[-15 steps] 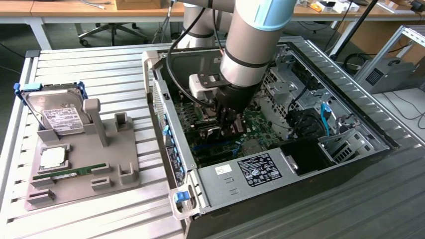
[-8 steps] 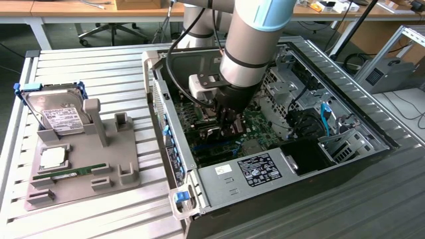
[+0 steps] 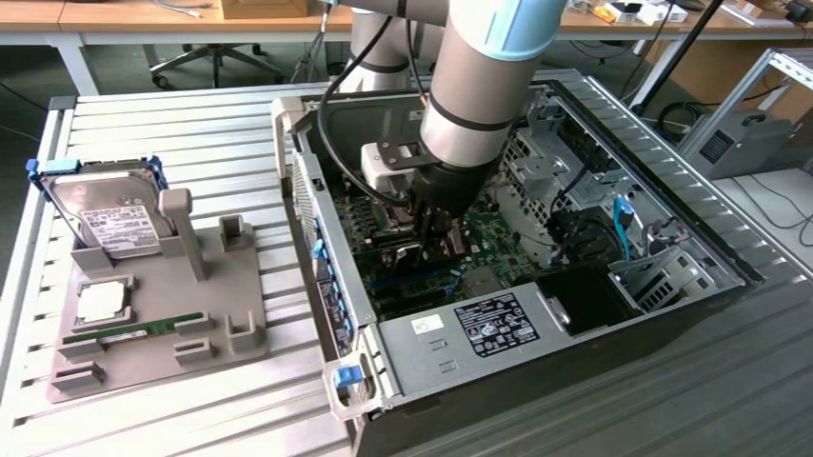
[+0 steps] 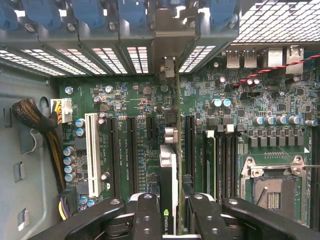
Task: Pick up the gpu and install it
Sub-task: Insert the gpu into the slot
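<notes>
A: A workshop is seen, with desks and cables behind, and a slatted metal table (image 3: 190, 124) on which an open computer case (image 3: 661, 219) is laid on its side.

B: And the gpu?

A: The gpu (image 4: 169, 172) is held edge-on between the fingers of the gripper (image 4: 167, 220), inside the case and above the green motherboard (image 4: 130, 105). The jaws are closed narrowly on the card's upper edge. In the wrist view it is lined up over the long black slots, with its thin metal end reaching toward the vented back wall of the case; whether it is already seated cannot be told.

B: How is it expected to handle?

A: It is judged light, stiff and flat, but fragile: the board can be cracked by bending, and the connector edge damaged if it is pressed in crooked. The grip is best taken on the top edge, near the middle, so that it is kept upright.

B: Its looks?

A: A thin card is seen, a pale strip and a black face with a small logo.

B: Elsewhere?

A: A hard drive (image 3: 109, 214) and a memory stick (image 3: 133, 330) are left on the grey holder (image 3: 235, 286), at the exterior view's left.
</notes>
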Robot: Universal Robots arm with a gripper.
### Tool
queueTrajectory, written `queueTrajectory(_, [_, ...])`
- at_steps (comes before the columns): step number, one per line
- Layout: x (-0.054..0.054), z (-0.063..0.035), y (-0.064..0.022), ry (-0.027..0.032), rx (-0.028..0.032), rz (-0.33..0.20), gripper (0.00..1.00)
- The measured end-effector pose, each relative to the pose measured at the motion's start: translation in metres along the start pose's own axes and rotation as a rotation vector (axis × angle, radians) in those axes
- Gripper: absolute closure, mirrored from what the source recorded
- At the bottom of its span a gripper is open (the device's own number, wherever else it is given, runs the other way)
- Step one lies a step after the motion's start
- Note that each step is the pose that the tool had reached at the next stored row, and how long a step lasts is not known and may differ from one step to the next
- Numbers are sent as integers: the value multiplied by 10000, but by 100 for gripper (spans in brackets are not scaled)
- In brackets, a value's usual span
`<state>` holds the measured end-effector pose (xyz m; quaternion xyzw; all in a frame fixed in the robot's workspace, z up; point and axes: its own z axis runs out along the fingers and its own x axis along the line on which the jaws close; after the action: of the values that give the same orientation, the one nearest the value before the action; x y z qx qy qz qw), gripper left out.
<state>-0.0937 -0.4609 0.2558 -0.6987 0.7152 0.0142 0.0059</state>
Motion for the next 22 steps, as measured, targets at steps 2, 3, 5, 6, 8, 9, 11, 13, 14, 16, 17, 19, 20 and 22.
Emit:
queueTrajectory(2, [0,1,0,0,0,0,73])
queueTrajectory(3, [0,2,0,-1,1,0,73])
queueTrajectory(5, [-1,2,0,-9,1,0,73])
queueTrajectory(6, [0,4,0,-11,1,0,73])
queueTrajectory(8, [0,7,0,-10,0,0,73])
queueTrajectory(9, [0,8,0,-10,0,0,73])
queueTrajectory(11, [0,12,0,-19,1,-1,73])
queueTrajectory(13, [0,12,1,-20,1,0,73])
queueTrajectory(14, [0,11,1,-20,0,0,73])
queueTrajectory(16, [0,12,2,-21,0,-1,73])
queueTrajectory(17, [0,13,2,-22,1,0,73])
queueTrajectory(19, [1,14,4,-21,0,-1,73])
queueTrajectory(20, [1,16,6,-21,0,0,73])
queueTrajectory(22, [1,19,7,-20,-1,-1,73])
